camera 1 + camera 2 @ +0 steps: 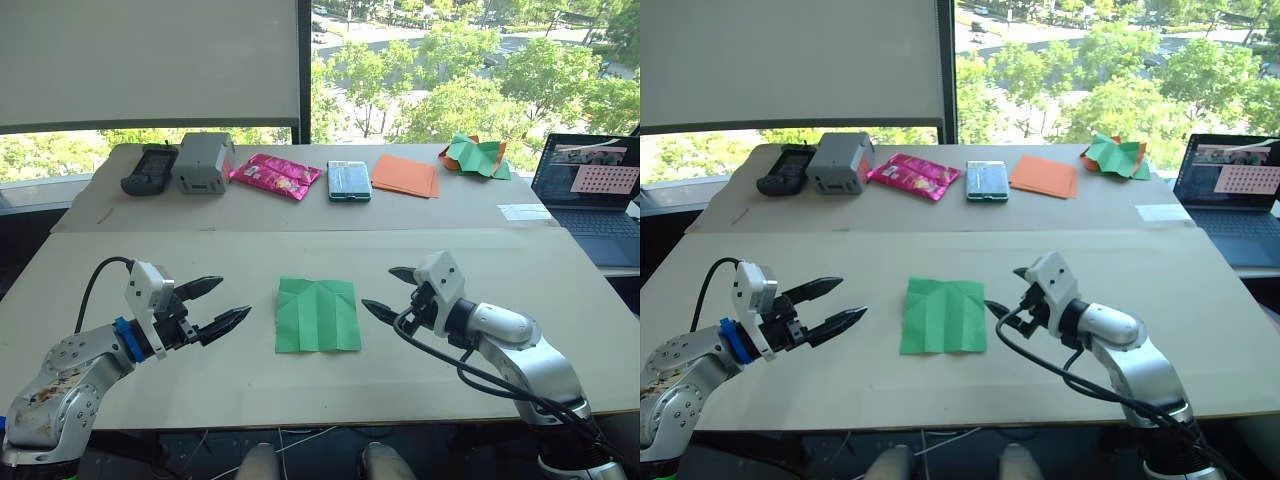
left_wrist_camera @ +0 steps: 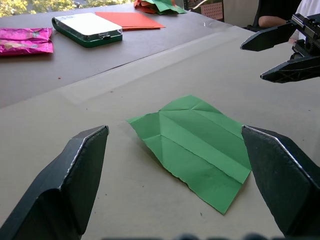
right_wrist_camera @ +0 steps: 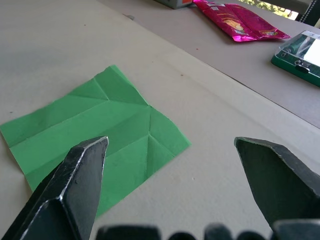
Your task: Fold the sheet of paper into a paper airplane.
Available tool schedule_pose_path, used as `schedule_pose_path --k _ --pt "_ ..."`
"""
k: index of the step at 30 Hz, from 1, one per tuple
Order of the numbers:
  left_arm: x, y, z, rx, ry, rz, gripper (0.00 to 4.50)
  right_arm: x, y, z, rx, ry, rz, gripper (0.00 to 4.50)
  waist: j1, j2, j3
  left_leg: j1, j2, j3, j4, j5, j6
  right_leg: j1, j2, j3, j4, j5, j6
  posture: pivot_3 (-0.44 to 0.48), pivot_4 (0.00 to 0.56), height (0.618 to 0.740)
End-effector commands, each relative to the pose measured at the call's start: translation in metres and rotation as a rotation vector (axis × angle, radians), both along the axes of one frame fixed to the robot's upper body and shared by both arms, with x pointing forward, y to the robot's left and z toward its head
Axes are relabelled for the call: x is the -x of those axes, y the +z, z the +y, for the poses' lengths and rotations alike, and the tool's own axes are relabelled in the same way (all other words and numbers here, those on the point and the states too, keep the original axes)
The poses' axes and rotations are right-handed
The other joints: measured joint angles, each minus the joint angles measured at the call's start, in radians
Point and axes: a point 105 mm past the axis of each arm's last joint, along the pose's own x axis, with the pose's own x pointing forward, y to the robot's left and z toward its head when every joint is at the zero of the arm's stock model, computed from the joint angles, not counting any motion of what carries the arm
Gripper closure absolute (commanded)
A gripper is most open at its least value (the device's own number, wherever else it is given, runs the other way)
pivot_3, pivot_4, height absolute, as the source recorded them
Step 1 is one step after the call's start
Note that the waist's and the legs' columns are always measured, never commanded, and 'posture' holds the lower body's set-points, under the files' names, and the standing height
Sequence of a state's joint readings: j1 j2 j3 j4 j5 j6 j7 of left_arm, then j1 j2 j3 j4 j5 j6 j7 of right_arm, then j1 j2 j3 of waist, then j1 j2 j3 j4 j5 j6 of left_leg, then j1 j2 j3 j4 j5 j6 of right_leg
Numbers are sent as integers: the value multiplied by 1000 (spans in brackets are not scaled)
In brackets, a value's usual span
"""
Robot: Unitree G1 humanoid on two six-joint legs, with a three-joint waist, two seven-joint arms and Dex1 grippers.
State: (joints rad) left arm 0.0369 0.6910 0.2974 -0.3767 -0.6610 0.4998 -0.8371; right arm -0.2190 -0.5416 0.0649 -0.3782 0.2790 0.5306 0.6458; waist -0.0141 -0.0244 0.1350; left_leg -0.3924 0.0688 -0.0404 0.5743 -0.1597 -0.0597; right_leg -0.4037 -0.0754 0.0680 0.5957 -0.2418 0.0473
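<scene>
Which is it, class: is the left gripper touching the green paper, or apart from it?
Apart. In the left eye view bare table separates the open left gripper from the green paper.

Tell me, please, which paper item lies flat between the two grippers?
The creased green sheet of paper; the orange sheets and the crumpled paper heap lie at the table's far edge.

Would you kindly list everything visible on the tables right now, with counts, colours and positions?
sheet of paper: 1, green, creased, flat on near table between the tools
orange sheets: a flat stack, far table
crumpled paper heap: 1, green and orange, far right
green case: 1, far table centre
pink packet: 1, far table
grey box: 1, far left
dark handheld device: 1, far left
laptop: 1, right edge
left tool: open
right tool: open
</scene>
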Motion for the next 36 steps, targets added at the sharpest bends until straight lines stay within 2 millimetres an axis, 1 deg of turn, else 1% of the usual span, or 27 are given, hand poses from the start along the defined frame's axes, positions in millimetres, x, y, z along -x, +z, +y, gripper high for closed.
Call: schedule_pose_path --k 1,9,11,13,15,17,19,21,22,23,24,25,26,29,32,36 --pt "-2 10 2 -26 1 -61 0 4 14 6 -12 25 -64 25 0 0 0 0 0 0 0 0 0 0 0 0 0 0 0 0 150 706" --pt "-7 2 -3 -30 -28 -47 0 5 13 6 -7 25 -59 25 1 0 0 0 0 0 0 0 0 0 0 0 0 0 0 0 150 706" --pt "-16 -6 -11 -60 -55 -49 0 5 13 6 -8 22 -58 25 3 0 0 0 0 0 0 0 0 0 0 0 0 0 0 0 150 706" --pt "-25 -12 -24 -80 -94 -66 551 7 13 7 -8 20 -57 0 7 0 0 0 0 0 0 0 0 1 0 0 0 0 0 0 150 706" --pt "-28 -16 -43 -77 -166 -69 1143 9 12 7 -10 14 -58 0 7 0 0 -1 0 0 1 0 0 1 0 0 0 0 0 0 150 706" --pt "-32 -23 -56 -94 -218 -60 1816 10 12 6 -10 0 -58 0 6 0 0 -3 -1 0 1 0 0 1 0 0 0 0 0 0 150 706" --pt "-35 -33 -65 -138 -253 -54 2545 11 12 5 -12 -13 -60 0 4 0 -1 -3 -1 0 2 0 0 1 1 0 0 1 2 0 150 706" --pt "-40 -39 -72 -148 -277 -49 3129 12 12 4 -11 -21 -60 0 1 1 -1 -3 -1 0 2 1 1 1 1 1 1 2 3 0 150 706" --pt "-44 -41 -75 -149 -281 -46 3607 13 11 4 -11 -25 -60 0 0 1 -1 -3 0 0 2 1 1 1 2 1 2 2 4 0 150 706" --pt "-48 -43 -78 -153 -282 -45 3884 14 11 5 -11 -27 -60 0 1 1 -1 -3 0 0 1 1 2 2 2 1 2 3 5 0 150 706" --pt "-51 -45 -79 -156 -282 -45 4216 14 11 5 -12 -29 -60 0 1 1 -1 -3 0 0 1 5 8 4 2 1 3 3 5 0 150 706" --pt "-54 -50 -80 -172 -286 -35 4486 15 11 6 -12 -33 -59 0 1 1 -1 -3 0 0 1 6 10 4 2 1 4 3 5 0 150 706" --pt "-57 -54 -81 -184 -290 -29 4486 16 11 6 -11 -35 -59 0 1 1 -1 -3 0 0 1 6 10 3 2 1 5 3 5 0 150 706" --pt "-59 -74 -83 -265 -313 11 4486 20 11 8 -12 -42 -56 0 0 1 -1 -3 0 0 1 6 10 3 2 1 5 3 5 0 150 706" --pt "-57 -94 -77 -349 -327 60 4486 22 11 9 -9 -47 -54 0 0 1 -1 -3 0 0 1 6 10 3 2 1 5 3 5 0 150 706" --pt "-51 -113 -70 -427 -345 102 4486 25 12 9 -11 -52 -49 0 2 3 -3 -2 0 0 1 6 9 2 1 1 4 3 5 0 150 706"
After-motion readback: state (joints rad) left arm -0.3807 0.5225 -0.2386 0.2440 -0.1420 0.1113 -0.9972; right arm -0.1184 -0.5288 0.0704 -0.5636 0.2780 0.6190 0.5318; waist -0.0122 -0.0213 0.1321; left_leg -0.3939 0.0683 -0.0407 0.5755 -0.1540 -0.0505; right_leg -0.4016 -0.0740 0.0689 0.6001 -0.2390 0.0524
